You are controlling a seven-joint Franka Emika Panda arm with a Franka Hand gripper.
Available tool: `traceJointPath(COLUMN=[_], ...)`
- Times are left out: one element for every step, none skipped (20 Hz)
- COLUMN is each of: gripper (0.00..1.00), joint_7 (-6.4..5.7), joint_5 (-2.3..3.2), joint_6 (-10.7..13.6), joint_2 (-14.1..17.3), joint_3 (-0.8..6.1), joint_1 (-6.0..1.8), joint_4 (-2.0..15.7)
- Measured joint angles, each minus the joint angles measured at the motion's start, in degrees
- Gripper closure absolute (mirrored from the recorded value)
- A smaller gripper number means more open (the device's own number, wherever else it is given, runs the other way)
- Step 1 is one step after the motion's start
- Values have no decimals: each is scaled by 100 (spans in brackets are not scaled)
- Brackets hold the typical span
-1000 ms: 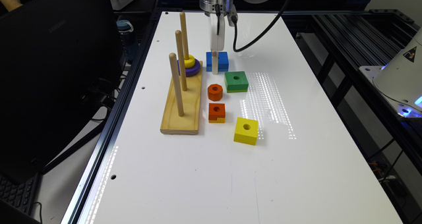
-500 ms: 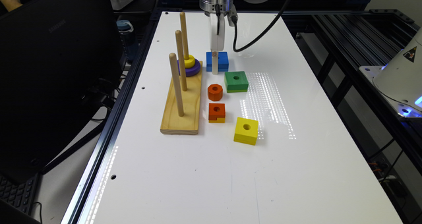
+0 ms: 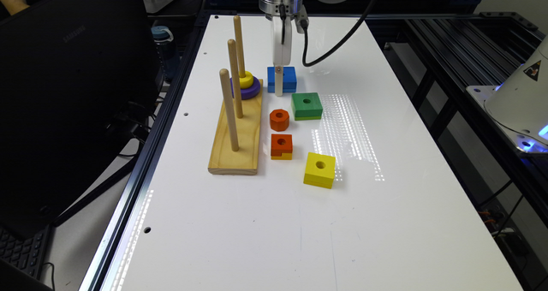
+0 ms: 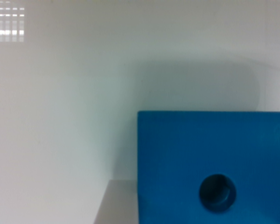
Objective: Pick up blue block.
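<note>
White and glossy, the table (image 3: 385, 222) carries everything I am working with, and a black monitor (image 3: 72, 90) stands off its edge on the exterior view's left. From the exterior view I see the gripper (image 3: 278, 85) hanging straight down, its white finger reaching the table right in front of the blue block (image 3: 287, 78), so close that it looks to be touching the block's near face, though I cannot be certain of contact. My wrist view puts the blue block (image 4: 214, 168) at the lower right, its flat top and round centre hole blurred, with a pale grey edge beside it at the frame's corner; neither picture shows me both fingers, so I cannot tell how wide the hand stands or whether it grips anything. Just beside the gripper on the exterior view's left sits the wooden peg base (image 3: 237, 132) with three upright pegs, and a purple ring (image 3: 250, 92) with a yellow ring (image 3: 246, 80) on top circles the peg nearest the hand. Nearer the camera than the gripper lie a green block (image 3: 306, 105), an orange nut-shaped piece (image 3: 279, 120), an orange block (image 3: 281, 146) and, farthest from the hand, a yellow block (image 3: 319, 170).
</note>
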State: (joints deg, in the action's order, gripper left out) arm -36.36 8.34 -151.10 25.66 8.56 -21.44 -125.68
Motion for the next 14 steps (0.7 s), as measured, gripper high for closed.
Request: traceJointPath(gripper=[100,100,100,100,100,100,100,100,100,100,100,100,100,100], joint_7=[0,0,0,0,0,0,0,0,0,0,0,0,0,0], joint_5=[-1,-2,-5,-8,-11,-15,-16,-16,-16,-16,-16,-16,-18,-23], joint_6=[30,65,108,148,192,250,274,290,291,291,291,297,320,371], joint_2=[-47,-90,-140,-186,-231,-291,-317,-333,-338,-338,-342,-359,-397,-453], joint_3=[7,13,20,26,31,37,39,40,42,42,42,43,46,52], joint_1=[-4,-7,-9,-10,-11,-11,-11,-12,-12,-12,-12,-12,-13,-13], joint_4=[-8,-11,-14,-18,-18,-24,-28,-32,-36,-38,-39,-39,-39,-38])
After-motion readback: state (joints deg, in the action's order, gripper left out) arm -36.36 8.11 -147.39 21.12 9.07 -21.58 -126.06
